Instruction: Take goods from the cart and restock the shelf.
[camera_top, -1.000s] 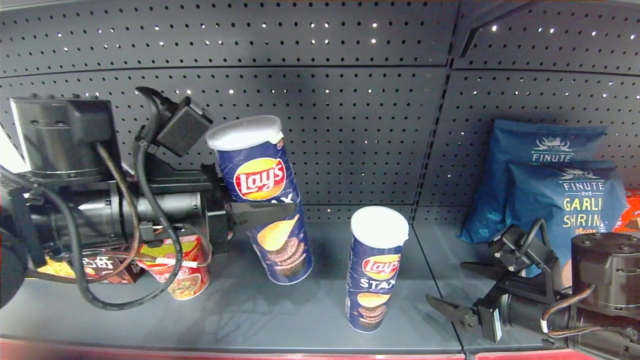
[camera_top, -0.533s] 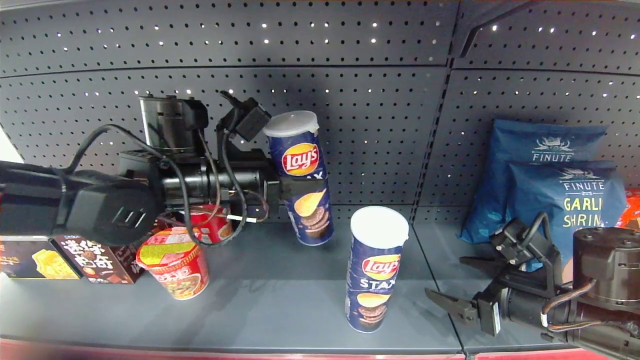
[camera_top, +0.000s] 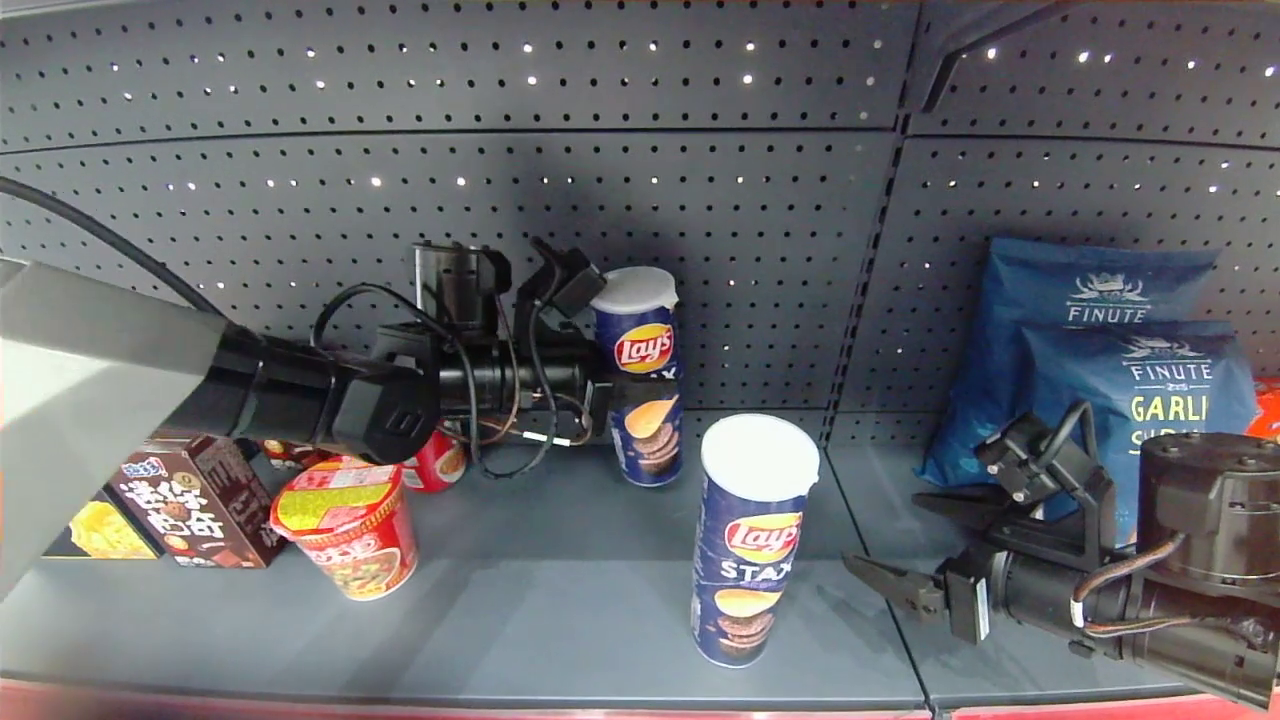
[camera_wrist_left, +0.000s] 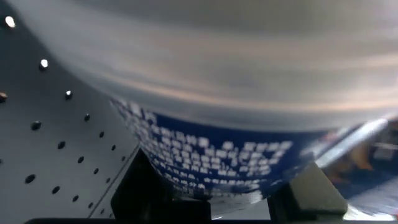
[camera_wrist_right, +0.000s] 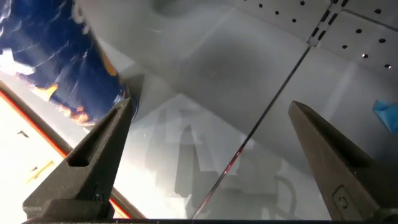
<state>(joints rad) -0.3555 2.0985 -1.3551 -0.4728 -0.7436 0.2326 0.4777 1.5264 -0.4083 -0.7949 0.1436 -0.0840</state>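
Blue cylindrical chip can with a white plastic lid (camera_top: 643, 345) stands close to upright in the left gripper (camera_top: 640, 392), whose black fingers are clamped across its middle, just under the logo. In the left wrist view the same can (camera_wrist_left: 211, 162) sits between the two dark fingers of that gripper (camera_wrist_left: 224, 199). Whether its base touches the grey metal shelf board (camera_top: 540, 600) cannot be told.

A second, matching blue chip can (camera_top: 755, 540) stands upright by itself on the shelf board and serves as the landmark. The held can is behind it and to its left, near the dark perforated back panel (camera_top: 700, 200). The two cans are apart.

The right gripper (camera_top: 885, 530) lies to the right of the standing can, low over the shelf board, its fingers spread wide with nothing between them. In the right wrist view the gripper (camera_wrist_right: 208, 109) frames bare shelf, with the standing can (camera_wrist_right: 43, 56) off to one side.

Left of the standing can are a red instant-noodle cup (camera_top: 350, 525) and a brown carton (camera_top: 190, 500). To its right and further back, blue snack bags (camera_top: 1100, 370) lean on the back panel.
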